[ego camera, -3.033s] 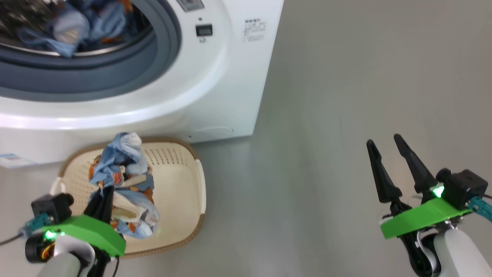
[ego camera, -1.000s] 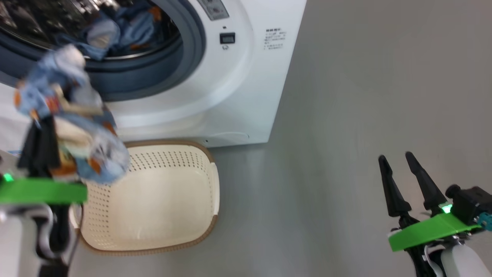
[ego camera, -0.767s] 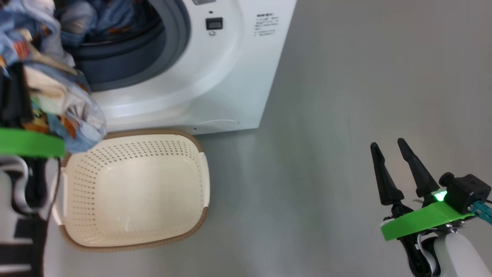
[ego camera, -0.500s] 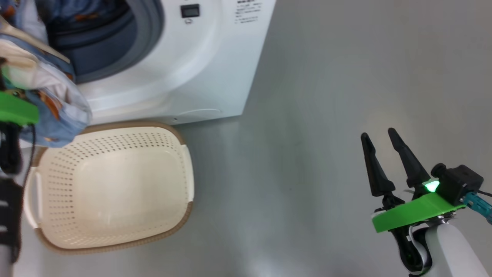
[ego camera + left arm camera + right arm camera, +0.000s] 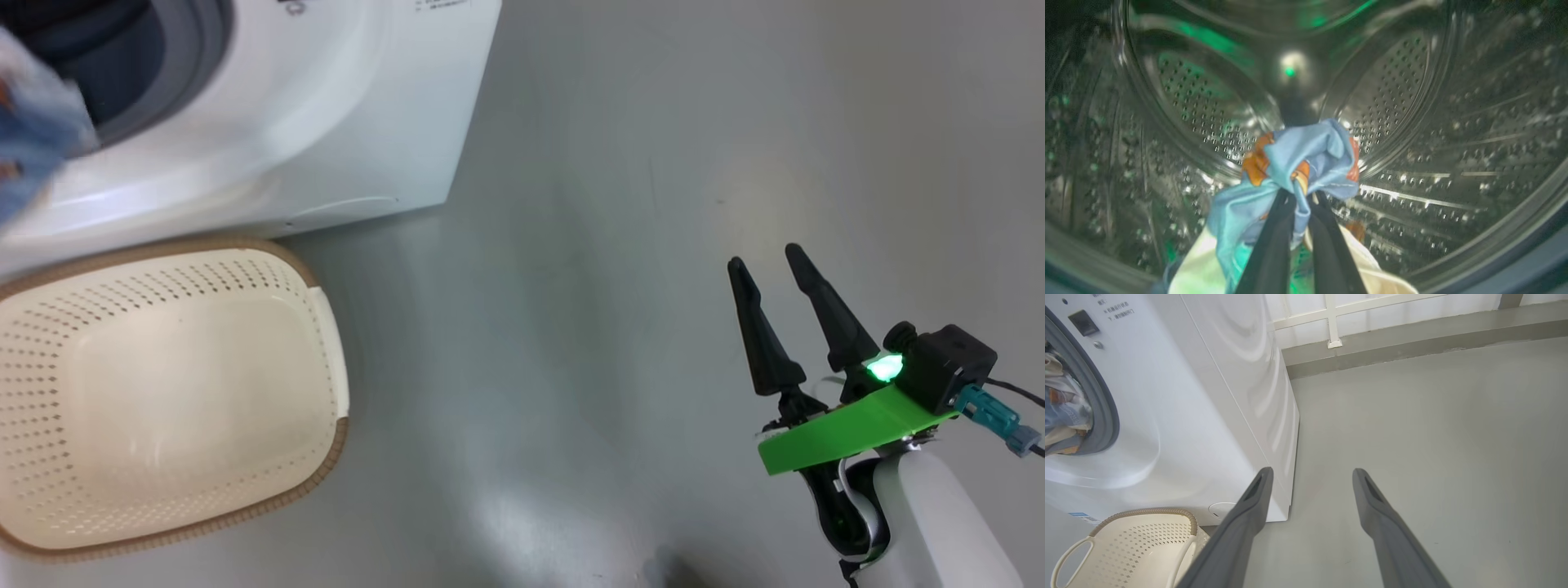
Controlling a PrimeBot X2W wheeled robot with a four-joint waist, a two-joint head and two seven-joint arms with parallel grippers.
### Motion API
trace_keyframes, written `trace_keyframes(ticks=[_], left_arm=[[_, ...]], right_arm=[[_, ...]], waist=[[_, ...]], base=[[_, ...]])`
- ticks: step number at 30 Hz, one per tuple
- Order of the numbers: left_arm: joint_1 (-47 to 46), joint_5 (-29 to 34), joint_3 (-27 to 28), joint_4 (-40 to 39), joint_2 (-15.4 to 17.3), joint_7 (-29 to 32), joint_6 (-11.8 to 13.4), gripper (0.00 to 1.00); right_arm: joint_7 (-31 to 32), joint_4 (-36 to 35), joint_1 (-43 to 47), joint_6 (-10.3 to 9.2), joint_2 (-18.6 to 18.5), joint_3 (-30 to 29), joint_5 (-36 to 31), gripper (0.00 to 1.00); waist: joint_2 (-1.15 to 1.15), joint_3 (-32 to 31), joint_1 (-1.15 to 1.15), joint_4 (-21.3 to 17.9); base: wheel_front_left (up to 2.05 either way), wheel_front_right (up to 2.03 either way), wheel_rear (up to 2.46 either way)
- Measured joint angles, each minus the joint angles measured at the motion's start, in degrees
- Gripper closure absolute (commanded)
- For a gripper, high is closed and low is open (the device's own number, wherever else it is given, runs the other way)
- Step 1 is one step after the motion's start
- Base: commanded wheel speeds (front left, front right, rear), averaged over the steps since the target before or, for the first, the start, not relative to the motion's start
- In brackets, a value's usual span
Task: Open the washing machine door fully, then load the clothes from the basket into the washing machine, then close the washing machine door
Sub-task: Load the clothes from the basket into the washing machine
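The white washing machine (image 5: 326, 122) stands at the upper left of the head view, its grey gasket (image 5: 184, 65) at the frame's corner. In the left wrist view my left gripper (image 5: 1302, 196) is shut on a bundle of blue and orange clothes (image 5: 1306, 159) inside the steel drum (image 5: 1412, 122). A blurred bit of those clothes (image 5: 33, 139) shows at the head view's left edge. The cream basket (image 5: 163, 392) sits bare on the floor in front of the machine. My right gripper (image 5: 767, 261) hangs open over the floor at the lower right. The door is out of view.
Grey floor (image 5: 612, 204) stretches to the right of the machine. In the right wrist view a white wall with a low grey skirting (image 5: 1412, 339) runs behind the machine (image 5: 1208, 396), and the basket (image 5: 1126, 547) lies at the lower left.
My left gripper lifted the clothes out of the basket and carried them into the drum. The basket now lies bare. The head camera swung right. The right gripper stayed open.
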Motion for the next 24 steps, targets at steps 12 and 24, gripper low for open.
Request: trace_keyframes(ticks=[12,24], left_arm=[[-0.4,7.8,6.6,-7.9,-1.4,-0.1,0.0,0.0],[2.2,6.6,6.5,-0.6,-3.0,-0.1,0.0,0.0]], right_arm=[[0.0,-0.2,-1.8,0.01,0.9,0.4,0.0,0.0],[0.0,-0.1,-1.8,0.01,0.9,0.5,0.0,0.0]], waist=[[0.0,2.7,0.0,-0.7],[0.0,1.7,0.0,0.0]], base=[[0.0,0.0,0.0],[0.0,0.0,0.0]])
